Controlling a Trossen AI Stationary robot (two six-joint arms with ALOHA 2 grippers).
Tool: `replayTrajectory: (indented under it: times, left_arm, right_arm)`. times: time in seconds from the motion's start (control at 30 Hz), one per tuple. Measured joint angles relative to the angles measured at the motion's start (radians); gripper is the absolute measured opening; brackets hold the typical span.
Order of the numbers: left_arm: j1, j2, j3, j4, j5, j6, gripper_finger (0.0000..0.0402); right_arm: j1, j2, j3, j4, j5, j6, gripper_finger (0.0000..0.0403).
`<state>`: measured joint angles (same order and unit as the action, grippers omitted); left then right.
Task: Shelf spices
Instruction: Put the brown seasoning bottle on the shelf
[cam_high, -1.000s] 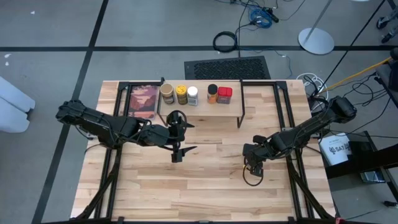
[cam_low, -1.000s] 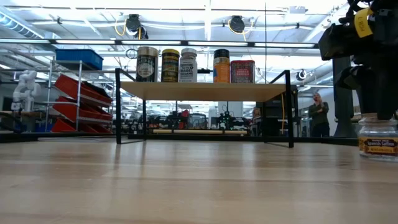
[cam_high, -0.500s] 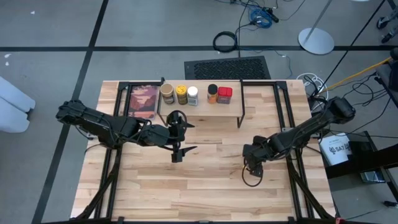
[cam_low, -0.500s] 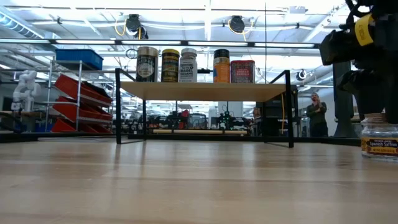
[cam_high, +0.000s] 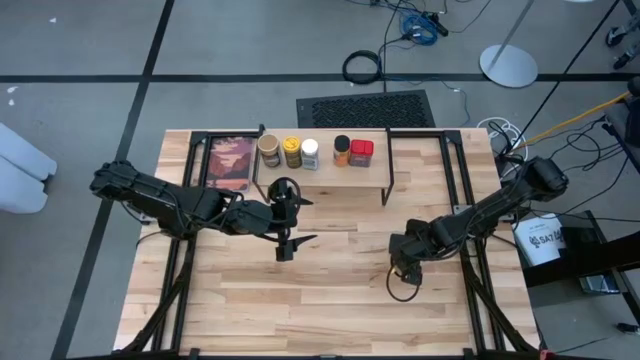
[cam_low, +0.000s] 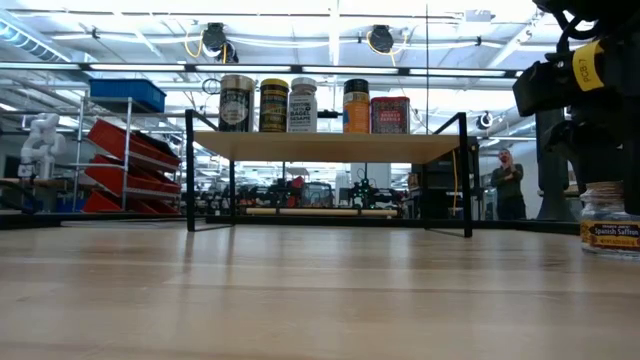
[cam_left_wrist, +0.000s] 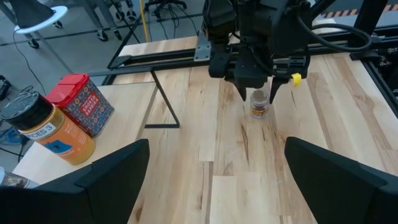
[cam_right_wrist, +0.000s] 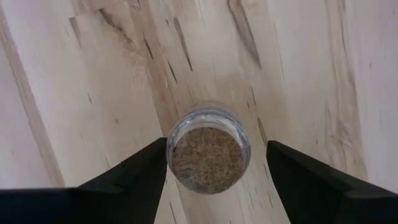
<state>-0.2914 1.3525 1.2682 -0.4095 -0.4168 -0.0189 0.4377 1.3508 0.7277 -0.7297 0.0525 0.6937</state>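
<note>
Since a second ago our right gripper (cam_right_wrist: 208, 163) has lowered slightly over the saffron jar (cam_right_wrist: 208, 148), jaws spread astride it without contact. A skewed descent could tip it; our left gripper (cam_high: 285, 218) waits open before the shelf (cam_low: 330, 146), five spices (cam_low: 312, 105) aboard.

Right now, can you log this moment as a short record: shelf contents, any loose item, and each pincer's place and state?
shelf: holds five spices in a row: tan jar, yellow-lidded jar, white-lidded jar, orange jar, red box
loose item: small saffron jar, upright on the table, right of the shelf
right pincer: directly above the saffron jar, fingers open on either side, not gripping
left pincer: open, waiting in front of the shelf, holding nothing
framed picture: flat on the table, left of the shelf
</note>
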Motion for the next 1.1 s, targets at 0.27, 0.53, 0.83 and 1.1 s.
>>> replayTrajectory:
  times: [0.27, 0.53, 0.83, 1.1]
  left_arm:
    - [0.000, 0.000, 0.000, 0.000, 0.000, 0.000, 0.0384]
    - [0.000, 0.000, 0.000, 0.000, 0.000, 0.000, 0.0384]
    - [0.000, 0.000, 0.000, 0.000, 0.000, 0.000, 0.0384]
    - [0.000, 0.000, 0.000, 0.000, 0.000, 0.000, 0.0384]
  right_arm:
    - [-0.001, -0.001, 0.000, 0.001, -0.003, 0.000, 0.0229]
    - [-0.021, -0.003, 0.000, 0.025, -0.003, -0.007, 0.0160]
    - [-0.042, -0.003, 0.046, 0.005, -0.007, -0.032, 0.0170]
    - [-0.084, -0.003, 0.162, -0.105, -0.003, -0.094, 0.0165]
